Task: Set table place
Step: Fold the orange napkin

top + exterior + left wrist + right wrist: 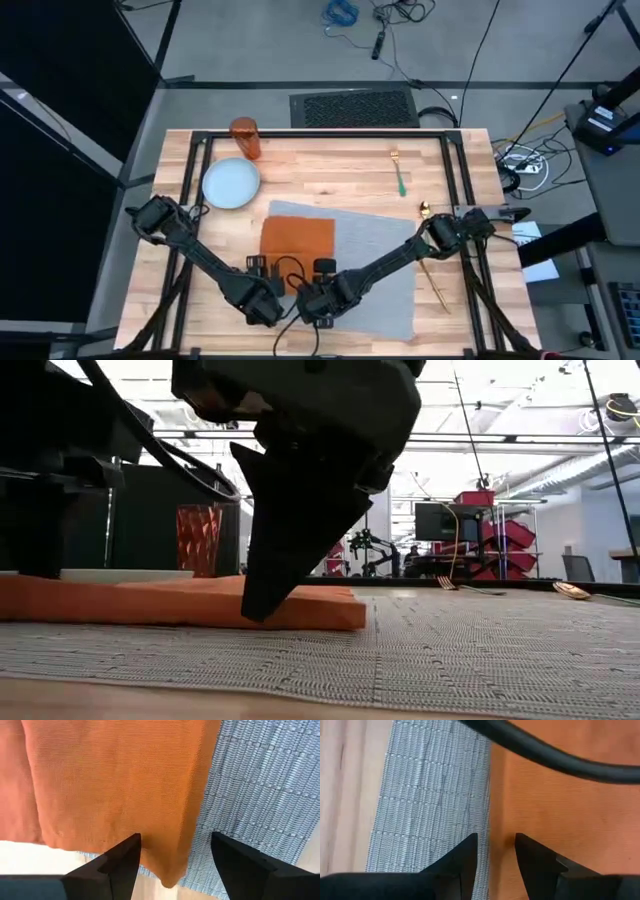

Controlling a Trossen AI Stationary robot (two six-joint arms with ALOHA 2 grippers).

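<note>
One item is placed: your napkin (297, 243) lies on the placemat (385, 290), both grippers (262, 293) (318, 296) spread at its near edge. Plate (231, 184), tumbler (245, 138) and cutlery (399, 172) wait on the table (330, 170).

Napkin (297, 243) on placemat (375, 265) (plate (231, 184) beside)

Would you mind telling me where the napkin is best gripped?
Probably at its near edge, where the folded napkin lies flat on the placemat. Come from above and pinch that edge; the left gripper already straddles one corner, open, and the right gripper is beside it.
</note>
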